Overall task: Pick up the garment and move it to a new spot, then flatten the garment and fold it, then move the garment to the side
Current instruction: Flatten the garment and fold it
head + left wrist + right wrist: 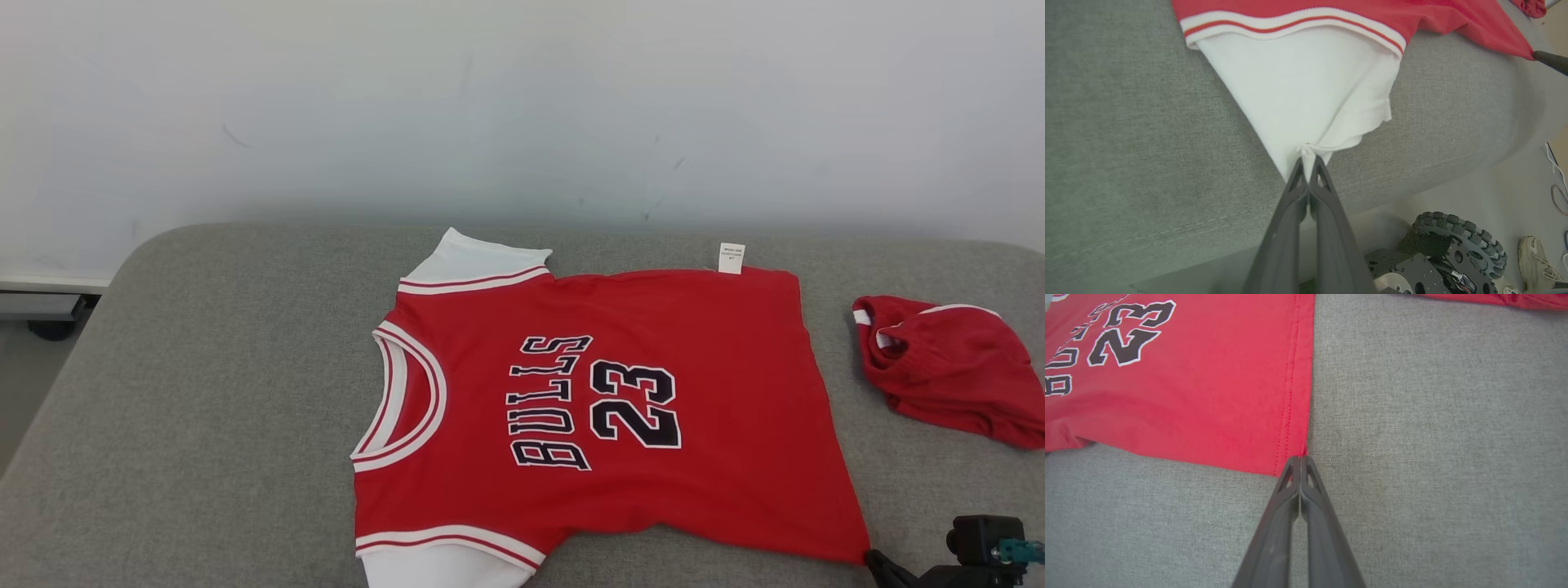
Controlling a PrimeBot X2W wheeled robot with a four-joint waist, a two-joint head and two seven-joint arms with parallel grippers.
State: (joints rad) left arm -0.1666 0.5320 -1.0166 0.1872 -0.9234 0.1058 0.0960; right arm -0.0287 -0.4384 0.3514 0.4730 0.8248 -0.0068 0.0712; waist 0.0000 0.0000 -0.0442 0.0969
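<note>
Head view: jersey (604, 408) lies spread on the cushion (204, 367), toward its front edge. Left gripper (1309, 158) pinches the white sleeve (1306, 90); right gripper (1300, 458) pinches the hem corner (1290, 453). Light, limp cloth will sag, so corner holds look right.

We get soft, even, bright light in all three views, with no hard glare. In the head view the white wall (522, 98) dims faintly toward the grey upholstered surface (204, 367). The red jersey (718, 392) lies sharp, its print crisp, with a thin shadow under its near edge. In the left wrist view the white sleeve (1306, 90) is nearly washed out, the surface's seam bows with wide-angle distortion, and the left hand (1309, 157) goes soft at the bottom. In the right wrist view the weave is crisp mid-frame and the right hand (1299, 459) blurs low down.
</note>
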